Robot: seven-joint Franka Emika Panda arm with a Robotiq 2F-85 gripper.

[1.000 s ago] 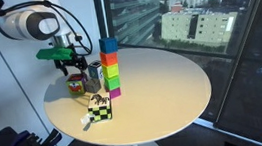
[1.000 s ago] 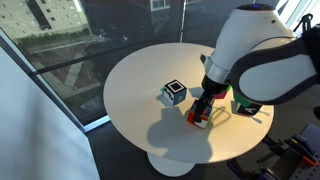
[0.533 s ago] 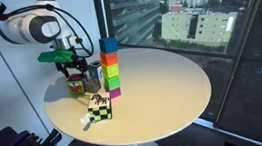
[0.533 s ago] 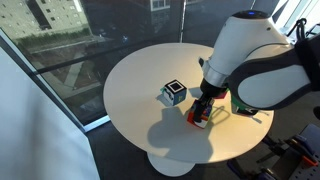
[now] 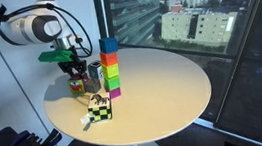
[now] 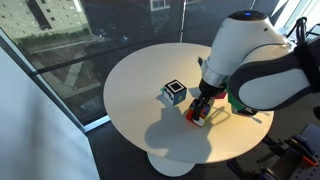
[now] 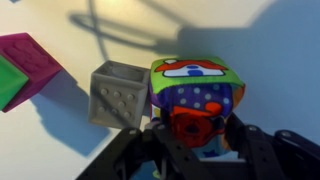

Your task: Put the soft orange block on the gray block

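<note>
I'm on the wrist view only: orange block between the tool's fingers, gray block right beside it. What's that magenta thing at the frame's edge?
Observer: It's the bottom block of a tall colour stack, standing upright with blue on top.
Operator: Anything else on the table that I'm missing?
Observer: Yes, a green, black and white checkered cube sits on the round table, apart from the soft orange block.

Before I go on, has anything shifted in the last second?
Only the arm came down slightly and the gripper closed partway. The gripper stayed down at the soft orange block; nothing lifted or released. The gray block, checkered cube and colour stack are where they were.
</note>
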